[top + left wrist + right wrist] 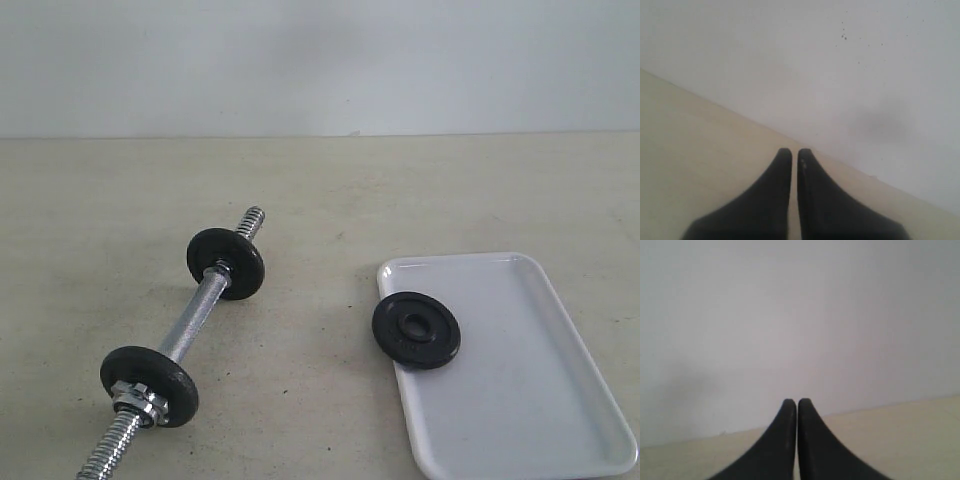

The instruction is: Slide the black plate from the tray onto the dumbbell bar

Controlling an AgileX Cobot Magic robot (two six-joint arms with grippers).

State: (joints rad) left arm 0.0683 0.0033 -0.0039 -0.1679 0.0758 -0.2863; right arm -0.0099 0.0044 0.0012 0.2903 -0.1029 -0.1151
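A round black plate (416,330) with a centre hole lies on the left rim of the white tray (520,390), partly overhanging the table. The chrome dumbbell bar (195,320) lies diagonally on the table to the left, with one black disc (226,263) near its far end and another (150,386) near its close end beside silver nuts. Neither arm shows in the exterior view. My left gripper (794,152) is shut and empty, facing the table and wall. My right gripper (797,402) is also shut with nothing in it.
A beige table (320,200) runs back to a plain white wall (320,60). The tray sits at the front right, close to the table's near edge.
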